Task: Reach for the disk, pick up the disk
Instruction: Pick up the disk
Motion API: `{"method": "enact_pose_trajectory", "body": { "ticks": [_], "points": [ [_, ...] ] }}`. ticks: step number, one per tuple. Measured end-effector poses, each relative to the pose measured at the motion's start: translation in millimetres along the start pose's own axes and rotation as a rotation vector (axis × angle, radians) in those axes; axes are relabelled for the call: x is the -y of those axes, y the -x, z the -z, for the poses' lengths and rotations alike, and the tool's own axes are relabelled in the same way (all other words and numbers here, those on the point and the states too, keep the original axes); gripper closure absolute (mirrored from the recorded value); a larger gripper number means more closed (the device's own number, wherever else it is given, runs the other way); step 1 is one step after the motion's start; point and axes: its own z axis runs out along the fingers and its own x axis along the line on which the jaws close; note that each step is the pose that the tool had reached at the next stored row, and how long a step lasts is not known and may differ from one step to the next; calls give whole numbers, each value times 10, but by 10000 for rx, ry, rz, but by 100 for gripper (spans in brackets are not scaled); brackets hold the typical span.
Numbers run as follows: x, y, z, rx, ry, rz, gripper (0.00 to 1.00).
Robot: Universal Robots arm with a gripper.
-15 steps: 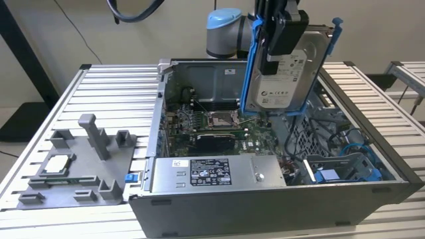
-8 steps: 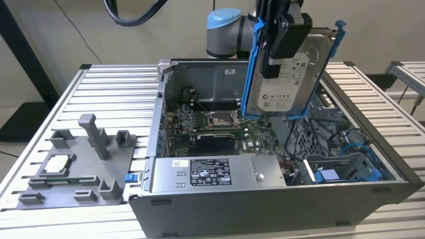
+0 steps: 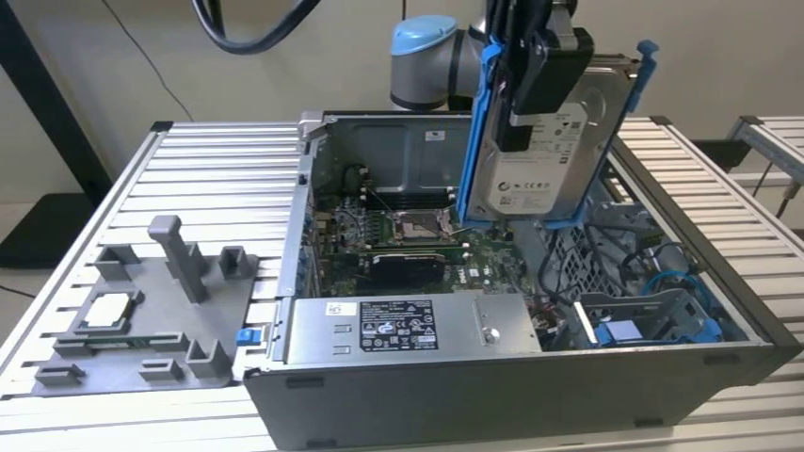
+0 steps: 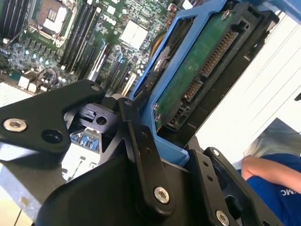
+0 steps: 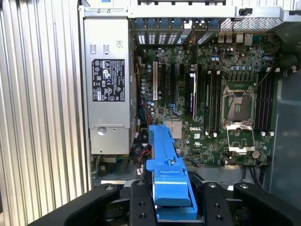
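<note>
Upper right of the exterior view, the gripper [image 3: 543, 71] is clamped on the disk [image 3: 553, 155], held upright and clear above the open computer case [image 3: 503, 395] — reach and pick-up look done — nothing left.

An open computer case [image 3: 503, 377] sits on the slatted desk [image 3: 214, 179], motherboard [image 5: 211, 103] and power supply [image 5: 108, 84] exposed; a grey fixture [image 3: 138, 320] lies beside it.
</note>
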Motion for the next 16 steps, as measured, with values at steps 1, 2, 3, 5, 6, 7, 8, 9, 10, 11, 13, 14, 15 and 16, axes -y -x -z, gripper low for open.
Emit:
{"method": "enact_pose_trajectory", "body": {
  "ticks": [1, 2, 3, 5, 6, 7, 8, 9, 10, 11, 13, 14, 15, 16],
  "points": [
    [0, -6, 0, 0, 0, 1, 100],
    [0, -10, -1, 0, 0, 1, 100],
    [0, -15, -1, -1, 0, 0, 100],
    [1, -21, -1, 0, 0, 0, 100],
    [1, -21, -1, 0, 0, 0, 100],
    [1, -21, -1, -1, 0, 1, 100],
    [1, -21, -1, 0, 0, 1, 100],
    [1, -21, -1, 0, 0, 1, 100],
    [1, -21, -1, -1, 0, 1, 100],
    [1, -22, -1, 1, 0, 0, 100],
    [7, -27, -3, 3, 0, 2, 100],
    [14, -31, -4, 0, 1, 2, 100],
    [26, -39, -5, -1, 1, 0, 100],
    [42, -50, -7, 1, 1, 1, 100]
  ]
}}
